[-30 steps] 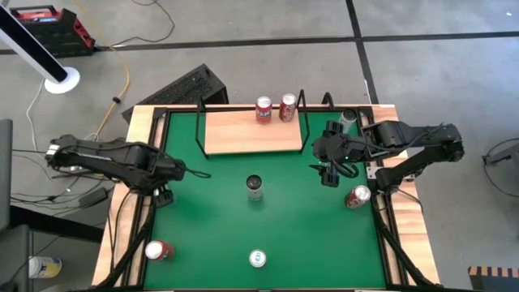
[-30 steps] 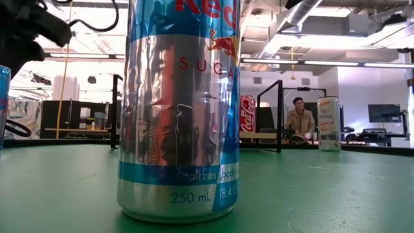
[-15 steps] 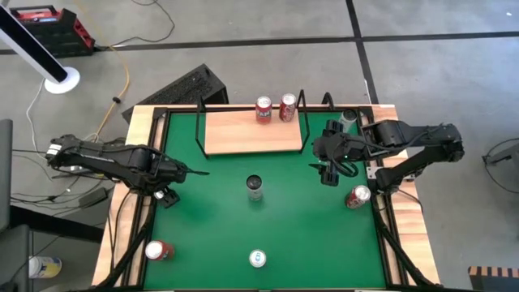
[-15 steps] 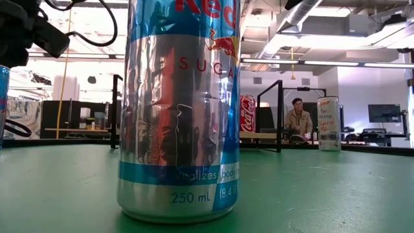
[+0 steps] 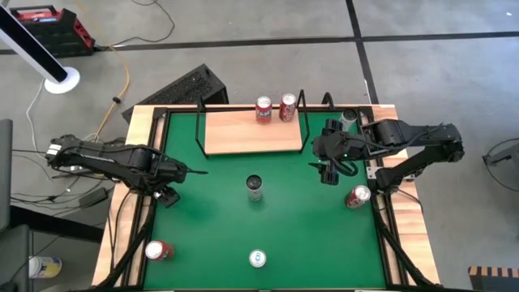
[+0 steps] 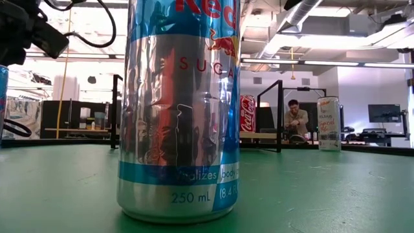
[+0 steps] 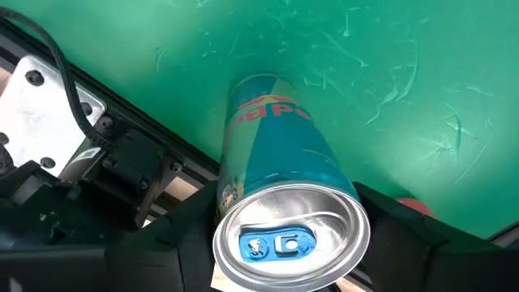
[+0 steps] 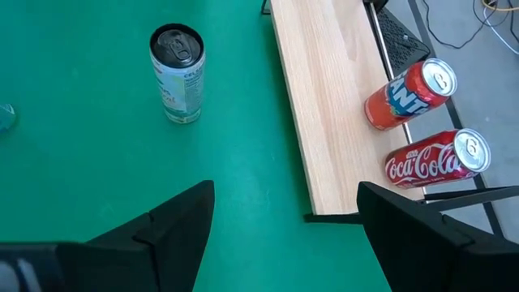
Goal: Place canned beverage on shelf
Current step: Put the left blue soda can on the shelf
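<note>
A blue can stands upright on the green mat at the table's left edge; it also shows in the low view. My left gripper is closed on it, one finger on each side of the can's top, pointing down. In the high view the gripper hides the can. My right gripper is open and empty over the mat by the right end of the shelf. Two red cans stand at the shelf's far edge.
More cans stand on the mat: a dark-topped one in the middle, a silver and blue one at the near edge, a red one at the near left, and two at the right. A person sits in the room beyond.
My left gripper has gone down a little over the blue can and has then kept nearly still. The can stands where it stood.
</note>
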You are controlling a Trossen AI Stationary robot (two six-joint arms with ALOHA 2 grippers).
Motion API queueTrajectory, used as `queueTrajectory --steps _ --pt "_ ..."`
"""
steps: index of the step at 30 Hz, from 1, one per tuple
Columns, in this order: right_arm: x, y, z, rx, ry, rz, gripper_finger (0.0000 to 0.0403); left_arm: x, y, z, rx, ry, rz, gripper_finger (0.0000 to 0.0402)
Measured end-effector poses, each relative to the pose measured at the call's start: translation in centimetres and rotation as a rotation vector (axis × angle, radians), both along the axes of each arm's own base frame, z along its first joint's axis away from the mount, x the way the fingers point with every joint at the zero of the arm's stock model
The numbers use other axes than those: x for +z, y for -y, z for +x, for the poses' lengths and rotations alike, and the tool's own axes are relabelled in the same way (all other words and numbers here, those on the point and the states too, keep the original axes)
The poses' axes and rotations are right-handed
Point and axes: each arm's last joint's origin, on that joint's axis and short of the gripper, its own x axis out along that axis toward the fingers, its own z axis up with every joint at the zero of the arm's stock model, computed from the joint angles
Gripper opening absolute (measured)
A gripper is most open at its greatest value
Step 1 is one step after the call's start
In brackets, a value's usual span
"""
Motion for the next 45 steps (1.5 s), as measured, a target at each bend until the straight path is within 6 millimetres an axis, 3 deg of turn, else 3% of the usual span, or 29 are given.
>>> queueTrajectory --steps 9,17,24,30,42,45 --pt "0.0 0.0 0.0 0.007 -0.003 -0.006 0.0326 2.7 0.1 1.9 -0.111 0.177 0.058 0.022" --pt "0.1 0.0 0.1 0.02 0.006 -0.015 0.0326 4.5 0.1 6.2 -0.356 0.134 0.119 0.022" --pt "0.1 0.0 0.1 -0.015 0.019 0.014 0.0326 3.1 0.2 10.2 -0.712 0.049 0.163 0.022" --pt "0.1 0.0 0.1 -0.027 0.022 0.024 0.0326 1.4 0.5 12.5 -0.887 -0.016 0.144 0.022" --pt "0.1 0.0 0.1 -0.034 0.024 0.027 0.0326 1.1 1.3 13.4 -1.076 -0.029 0.233 0.022" --pt "0.1 0.0 0.1 -0.034 0.024 0.025 0.0326 1.0 1.4 13.6 -1.067 0.004 0.229 0.025"
